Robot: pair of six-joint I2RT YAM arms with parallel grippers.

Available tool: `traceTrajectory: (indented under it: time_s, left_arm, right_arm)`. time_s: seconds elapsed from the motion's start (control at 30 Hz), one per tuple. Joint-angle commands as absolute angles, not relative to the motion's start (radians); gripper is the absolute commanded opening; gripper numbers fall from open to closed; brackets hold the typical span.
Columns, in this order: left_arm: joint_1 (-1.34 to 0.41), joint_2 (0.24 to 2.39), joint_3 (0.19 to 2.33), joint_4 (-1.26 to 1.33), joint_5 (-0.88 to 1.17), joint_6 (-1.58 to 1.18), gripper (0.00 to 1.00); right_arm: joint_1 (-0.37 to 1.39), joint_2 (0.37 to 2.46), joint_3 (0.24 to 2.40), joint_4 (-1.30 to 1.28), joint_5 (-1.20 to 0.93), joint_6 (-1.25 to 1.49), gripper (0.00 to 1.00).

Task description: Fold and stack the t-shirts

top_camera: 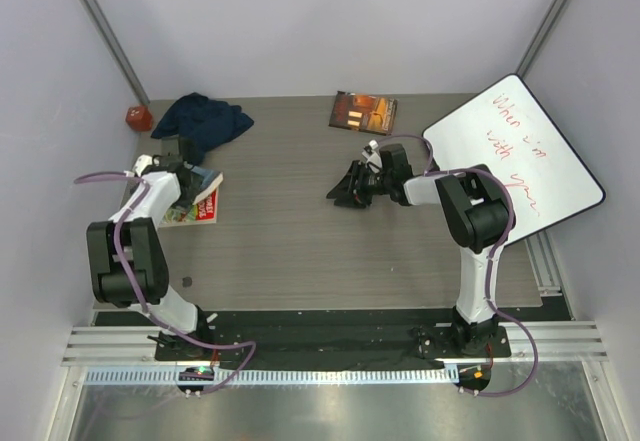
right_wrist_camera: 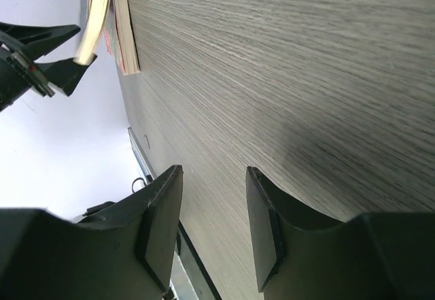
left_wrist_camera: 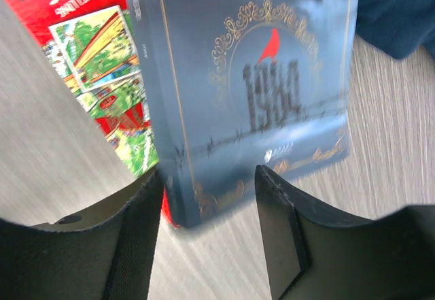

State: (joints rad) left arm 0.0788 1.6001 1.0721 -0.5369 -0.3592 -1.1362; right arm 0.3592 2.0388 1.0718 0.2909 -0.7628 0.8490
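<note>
Left hand (left_wrist_camera: 207, 174) open around the blue book's corner, right hand (right_wrist_camera: 214, 171) open, empty. T-shirt (top_camera: 205, 121) far left: limp, light, crumpled. We'd pinch an edge, probably the hem.

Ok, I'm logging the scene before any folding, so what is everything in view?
t-shirt: one, navy, crumpled, far left.
red object: one, red, far-left corner; too small to identify.
red booklet: one, red, near left.
blue book: one, blue, titled 1984, tilted up over the red booklet.
brown book: one, orange-brown, far centre.
whiteboard: one, white with red writing, right side.
table: one, grey wood-grain.
left fingers: two, black, apart, at the blue book's corner.
right fingers: two, black, apart, nothing between, over bare table.
</note>
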Motion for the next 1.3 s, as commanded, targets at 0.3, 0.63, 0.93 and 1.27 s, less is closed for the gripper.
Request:
traceTrajectory:
  time_s: [0.3, 0.63, 0.93, 1.27]
  left_arm:
    - [0.075, 1.186, 1.046, -0.631, -0.410, -1.078, 0.66]
    - [-0.037, 1.546, 1.237, -0.419, 0.056, -0.835, 0.73]
    - [-0.244, 1.957, 1.552, -0.506, 0.132, -0.733, 0.72]
    - [-0.264, 2.077, 1.600, -0.565, 0.124, -0.732, 0.75]
  right_arm:
    - [0.367, 2.011, 1.068, 0.330, -0.727, 0.867, 0.48]
    - [0.365, 1.922, 1.031, 0.239, -0.539, 0.802, 0.53]
    - [0.350, 1.936, 1.271, -0.065, -0.342, 0.598, 0.62]
    - [0.315, 2.198, 1.768, -0.365, -0.236, 0.463, 0.67]
